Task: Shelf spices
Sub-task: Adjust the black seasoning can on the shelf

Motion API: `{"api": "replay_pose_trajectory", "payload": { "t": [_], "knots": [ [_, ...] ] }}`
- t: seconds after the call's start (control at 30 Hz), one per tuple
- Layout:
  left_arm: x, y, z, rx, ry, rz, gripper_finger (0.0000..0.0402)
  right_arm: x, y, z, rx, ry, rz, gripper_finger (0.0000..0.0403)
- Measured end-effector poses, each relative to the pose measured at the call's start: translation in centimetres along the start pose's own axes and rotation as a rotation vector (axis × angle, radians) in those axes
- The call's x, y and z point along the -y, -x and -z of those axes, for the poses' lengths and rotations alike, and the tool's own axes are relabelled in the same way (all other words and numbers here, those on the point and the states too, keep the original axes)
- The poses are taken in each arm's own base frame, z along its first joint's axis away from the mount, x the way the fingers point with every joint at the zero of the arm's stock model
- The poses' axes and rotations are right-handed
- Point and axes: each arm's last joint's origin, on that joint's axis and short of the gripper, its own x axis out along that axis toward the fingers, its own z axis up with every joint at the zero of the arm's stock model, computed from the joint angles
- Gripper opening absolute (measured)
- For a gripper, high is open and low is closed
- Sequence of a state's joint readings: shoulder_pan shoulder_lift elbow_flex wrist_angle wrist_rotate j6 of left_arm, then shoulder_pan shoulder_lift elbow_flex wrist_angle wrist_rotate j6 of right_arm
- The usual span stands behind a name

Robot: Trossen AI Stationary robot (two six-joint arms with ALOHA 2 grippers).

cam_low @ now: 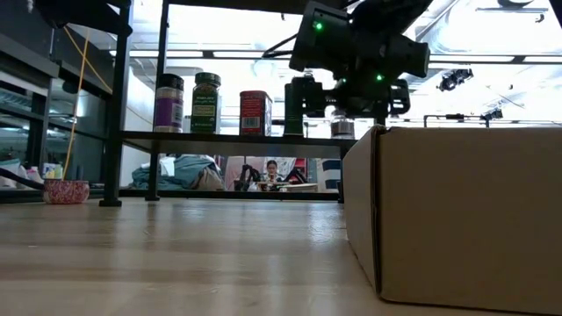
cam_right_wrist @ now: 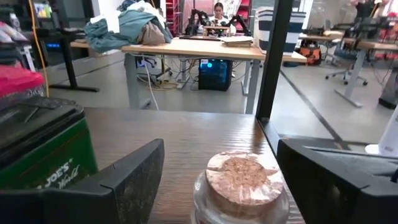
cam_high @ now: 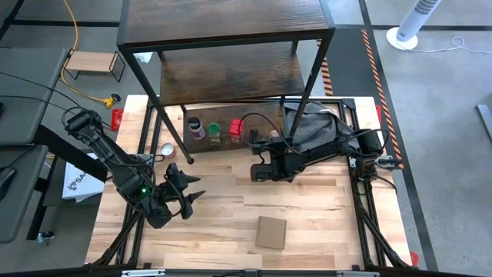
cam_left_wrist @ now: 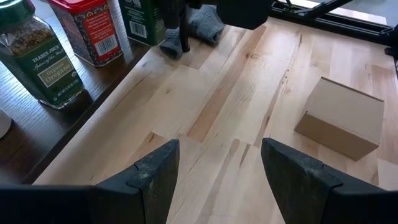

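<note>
The shelf [cam_high: 231,73] stands at the table's far side. Five spices rest upright on its lowest board [cam_right_wrist: 186,134]: purple-labelled [cam_high: 195,127], green-lidded [cam_high: 214,128], red boxy [cam_high: 234,127], dark [cam_high: 252,137] and a pale cork-topped jar [cam_right_wrist: 239,180]. My right gripper [cam_right_wrist: 219,155] is open, level at that board, one finger on either side of the pale jar without touching it. The dark container [cam_right_wrist: 37,155] is beside it. My left gripper [cam_high: 196,191] is open above the bare table, left of centre, with the green-lidded [cam_left_wrist: 37,53] and red [cam_left_wrist: 87,28] containers ahead of it.
A cardboard box [cam_high: 270,232] sits on the table near its front edge and fills the right of the low view [cam_low: 457,211]. A small pink bowl [cam_high: 167,149] lies by the shelf's front left leg [cam_high: 188,158]. Dark cloth [cam_high: 315,127] is heaped behind my right arm.
</note>
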State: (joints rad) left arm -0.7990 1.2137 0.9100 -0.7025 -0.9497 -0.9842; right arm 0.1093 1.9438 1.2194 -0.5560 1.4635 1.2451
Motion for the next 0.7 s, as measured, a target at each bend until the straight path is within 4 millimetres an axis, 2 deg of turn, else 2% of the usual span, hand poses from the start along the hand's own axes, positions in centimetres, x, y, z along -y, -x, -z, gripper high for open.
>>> {"api": "replay_pose_trajectory", "payload": {
  "t": [0.2, 0.4, 0.7],
  "knots": [
    [0.0, 0.0, -0.1, 0.018, 0.003, -0.011, 0.0222, -0.5, 0.8, -0.9, 0.004, 0.039, -0.020, 0.0308],
    [0.1, 0.0, -0.2, 0.027, 0.028, -0.001, 0.0222, -1.5, 1.6, -2.6, 0.013, 0.173, -0.040, 0.0308],
    [0.1, 0.0, -0.2, 0.027, 0.031, 0.000, 0.0222, -1.8, 1.8, -4.1, 0.078, 0.237, -0.005, 0.0309]
  ]
}}
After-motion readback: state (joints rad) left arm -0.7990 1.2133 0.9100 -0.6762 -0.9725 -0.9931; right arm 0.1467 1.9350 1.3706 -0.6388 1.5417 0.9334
